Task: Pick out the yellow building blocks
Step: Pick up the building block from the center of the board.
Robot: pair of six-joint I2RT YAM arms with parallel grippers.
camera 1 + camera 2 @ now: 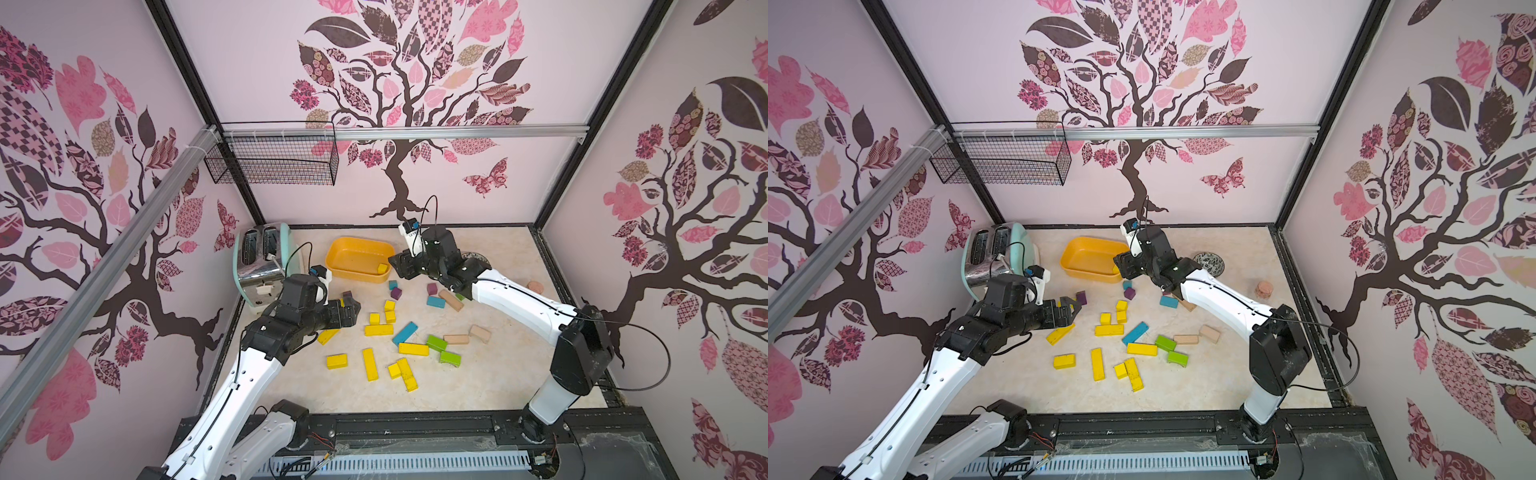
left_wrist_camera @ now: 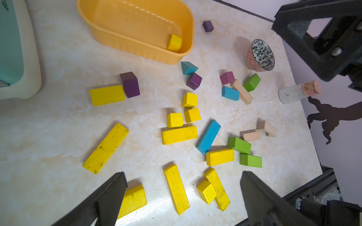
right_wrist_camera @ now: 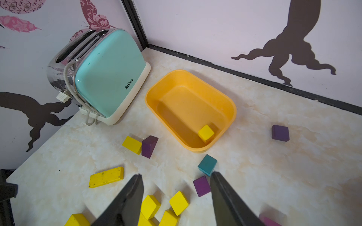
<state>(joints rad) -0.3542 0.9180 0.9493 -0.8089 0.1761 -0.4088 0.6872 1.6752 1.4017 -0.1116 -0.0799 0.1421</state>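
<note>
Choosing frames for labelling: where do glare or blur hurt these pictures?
Left wrist view: bright sheen on the table beside the long yellow block; the left tool is soft. Right wrist view: the right tool is blurred, the toaster sharp. In both top views: evenly lit, sharp.

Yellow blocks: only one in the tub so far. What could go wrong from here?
1. The yellow bar sits against a green block, with the blue bar close by; the left pincer, wide open, could catch a neighbour too.
2. The small cube touches a long bar; lifting one may drag the other.
3. The yellow block by the purple block lies near the toaster; a reach there might bump it.
</note>
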